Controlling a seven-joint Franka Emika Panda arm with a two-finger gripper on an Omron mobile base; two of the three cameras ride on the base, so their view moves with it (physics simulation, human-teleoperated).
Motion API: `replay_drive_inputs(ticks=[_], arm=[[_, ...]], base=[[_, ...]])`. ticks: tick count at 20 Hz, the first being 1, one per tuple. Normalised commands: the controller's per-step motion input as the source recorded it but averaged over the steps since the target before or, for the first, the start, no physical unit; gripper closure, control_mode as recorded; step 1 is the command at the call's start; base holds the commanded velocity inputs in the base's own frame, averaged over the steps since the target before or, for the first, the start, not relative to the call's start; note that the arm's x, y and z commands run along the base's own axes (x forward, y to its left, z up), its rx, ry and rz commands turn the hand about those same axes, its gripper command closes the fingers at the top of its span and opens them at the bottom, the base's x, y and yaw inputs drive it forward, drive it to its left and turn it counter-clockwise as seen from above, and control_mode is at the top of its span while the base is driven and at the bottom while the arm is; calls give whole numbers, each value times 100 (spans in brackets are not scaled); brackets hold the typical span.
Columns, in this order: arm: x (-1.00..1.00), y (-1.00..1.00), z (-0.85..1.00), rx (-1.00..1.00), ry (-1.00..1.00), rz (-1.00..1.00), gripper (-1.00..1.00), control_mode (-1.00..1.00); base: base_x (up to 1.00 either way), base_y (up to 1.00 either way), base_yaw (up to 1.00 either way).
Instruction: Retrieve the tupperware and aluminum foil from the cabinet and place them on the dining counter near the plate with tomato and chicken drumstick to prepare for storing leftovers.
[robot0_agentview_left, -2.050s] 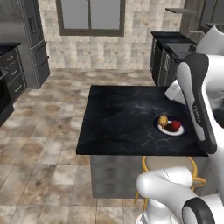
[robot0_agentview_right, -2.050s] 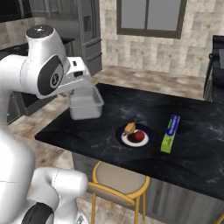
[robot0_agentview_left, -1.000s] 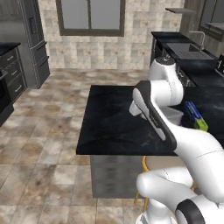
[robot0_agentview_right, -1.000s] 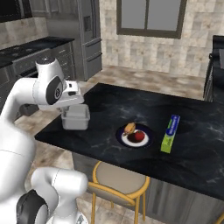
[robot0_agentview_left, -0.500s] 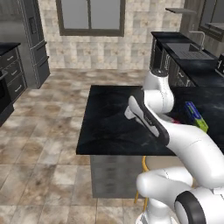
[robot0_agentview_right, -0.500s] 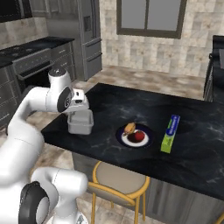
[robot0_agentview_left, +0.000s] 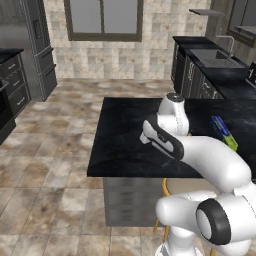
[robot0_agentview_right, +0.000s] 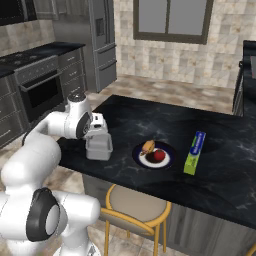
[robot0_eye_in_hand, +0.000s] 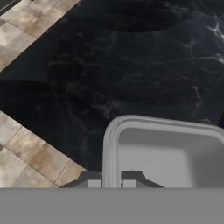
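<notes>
I see my gripper (robot0_eye_in_hand: 110, 183) pinching the rim of the tupperware (robot0_agentview_right: 99, 146), low at the frame's bottom. The tupperware is held above the dark surface (robot0_agentview_right: 210, 175), left of the plate (robot0_agentview_right: 153, 155); the aluminum foil (robot0_agentview_right: 194, 152) lies further right.

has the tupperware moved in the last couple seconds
Yes. In the right base view the tupperware, pinched in the gripper, came down toward the dining counter, left of the plate.
</notes>
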Motion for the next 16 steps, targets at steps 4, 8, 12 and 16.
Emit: replay_drive_inputs(ticks=[4, 8, 12, 16], arm=[[37, -17, -53, 1, 0, 0, 100, -100], [42, -9, -48, 1, 0, 0, 100, -100], [53, 0, -45, 0, 0, 0, 100, -100], [51, -9, -41, 2, 0, 0, 100, -100]], base=[[0, 0, 0], [0, 0, 0], [0, 0, 0], [0, 0, 0]])
